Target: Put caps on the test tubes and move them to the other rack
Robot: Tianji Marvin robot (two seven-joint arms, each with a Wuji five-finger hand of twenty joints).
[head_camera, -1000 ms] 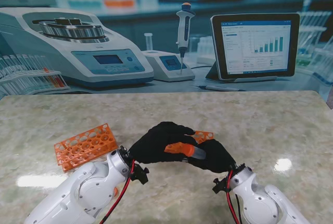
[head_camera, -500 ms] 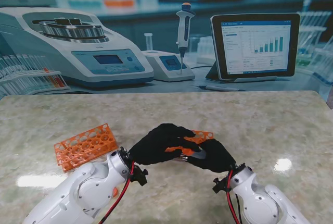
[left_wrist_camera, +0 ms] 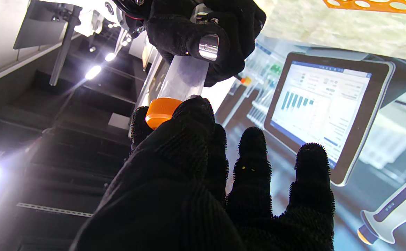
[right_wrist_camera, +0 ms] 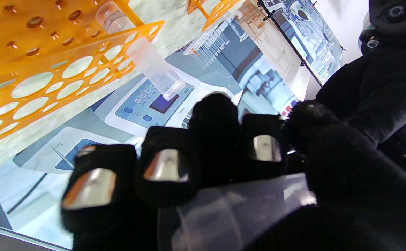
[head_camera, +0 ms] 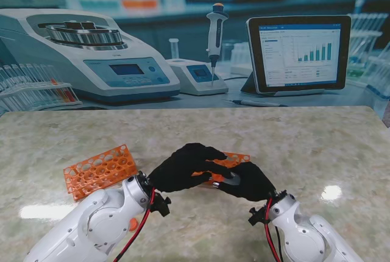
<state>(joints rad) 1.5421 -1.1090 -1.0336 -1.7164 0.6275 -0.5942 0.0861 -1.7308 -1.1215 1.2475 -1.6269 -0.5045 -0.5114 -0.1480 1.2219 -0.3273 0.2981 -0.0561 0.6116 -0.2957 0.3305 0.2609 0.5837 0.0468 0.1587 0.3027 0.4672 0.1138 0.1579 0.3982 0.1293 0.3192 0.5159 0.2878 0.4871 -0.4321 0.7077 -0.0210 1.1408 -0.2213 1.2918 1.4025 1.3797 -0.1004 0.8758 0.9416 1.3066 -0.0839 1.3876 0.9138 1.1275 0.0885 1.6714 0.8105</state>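
My two black-gloved hands meet near the table's middle, close to me. My right hand (head_camera: pixel 248 180) is shut on a clear test tube (left_wrist_camera: pixel 183 78), whose body shows at the bottom of the right wrist view (right_wrist_camera: pixel 238 212). My left hand (head_camera: pixel 183 166) pinches the orange cap (left_wrist_camera: pixel 160 111) sitting on the tube's end, thumb and fingertip around it. From the stand, the hands hide almost all of the tube and cap. An orange rack (head_camera: pixel 100 170) lies to the left of the hands. A second orange rack (head_camera: pixel 236 158) sits just behind them, with an uncapped tube (right_wrist_camera: pixel 150 68) in it.
A centrifuge (head_camera: pixel 85 52), a small device (head_camera: pixel 195 76), a pipette on its stand (head_camera: pixel 215 36) and a tablet (head_camera: pixel 298 52) line the backdrop beyond the table's far edge. Marble table surface (head_camera: pixel 317 146) stretches to the right.
My left hand's fingers have moved further over the cap and tube, so the orange cap seen a second ago is now mostly covered. Both hands stay together in place.
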